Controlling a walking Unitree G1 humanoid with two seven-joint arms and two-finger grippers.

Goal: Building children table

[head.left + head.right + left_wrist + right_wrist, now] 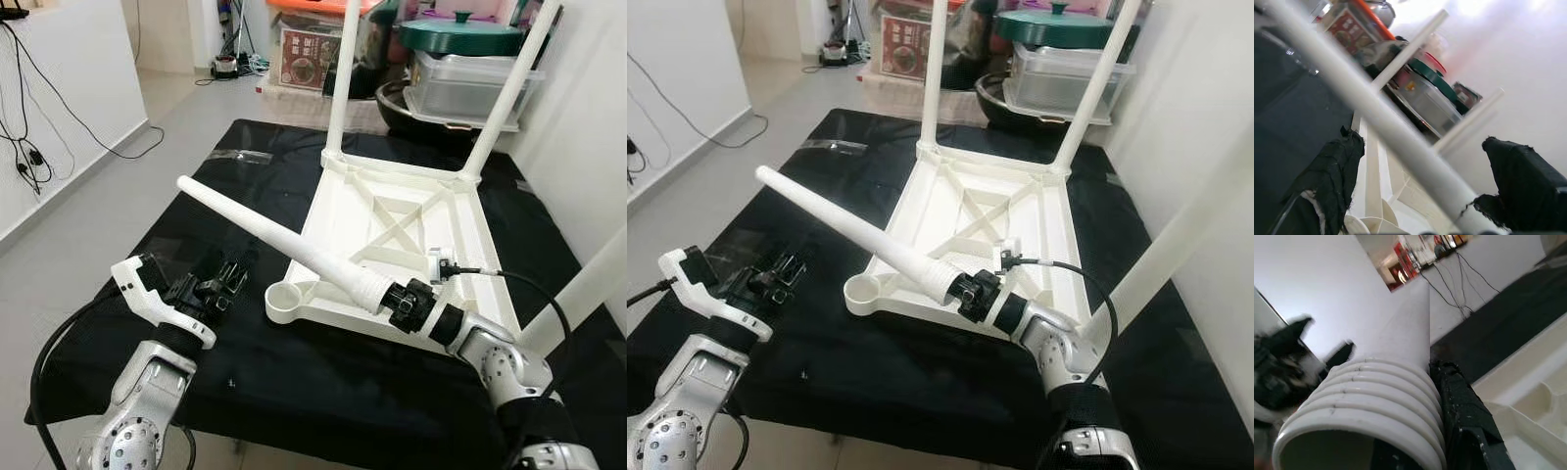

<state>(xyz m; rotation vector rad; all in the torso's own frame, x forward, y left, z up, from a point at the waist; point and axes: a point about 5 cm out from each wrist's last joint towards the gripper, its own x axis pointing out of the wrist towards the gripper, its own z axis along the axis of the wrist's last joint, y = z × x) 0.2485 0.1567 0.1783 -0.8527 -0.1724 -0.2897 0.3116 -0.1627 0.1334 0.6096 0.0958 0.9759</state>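
Gripping table leg, right tool

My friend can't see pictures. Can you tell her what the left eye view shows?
The robot's right gripper holds a long white plastic table leg by its threaded end, above an upside-down white plastic table on a black cloth. The left gripper waits open nearby.

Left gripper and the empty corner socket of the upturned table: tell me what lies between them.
Bare black cloth only, in the left eye view, between the left gripper and the empty socket.
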